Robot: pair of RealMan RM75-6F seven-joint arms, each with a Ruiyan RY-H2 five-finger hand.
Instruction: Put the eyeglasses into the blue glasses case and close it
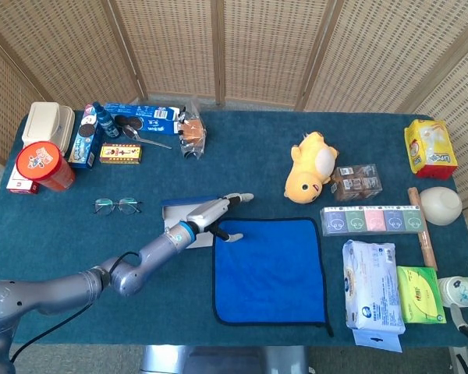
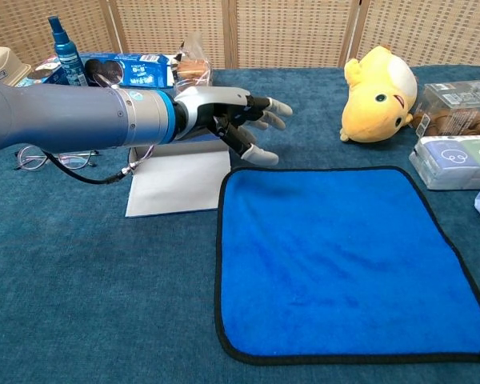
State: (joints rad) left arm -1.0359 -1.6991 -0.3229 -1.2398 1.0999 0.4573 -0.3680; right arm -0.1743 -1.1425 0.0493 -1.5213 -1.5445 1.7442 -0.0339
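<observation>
The eyeglasses (image 1: 117,206) lie left of centre on the teal cloth-covered table (image 1: 78,249), just left of the open glasses case (image 1: 178,222). They look light, thin-framed and fragile, likely best pinched at the bridge or a temple. The left hand (image 2: 232,120) hovers empty, fingers spread, over the case near the blue cloth (image 2: 344,256). The right hand (image 1: 462,290) sits bottom right; I cannot tell its state. Wicker screens (image 1: 218,47) stand behind.
</observation>
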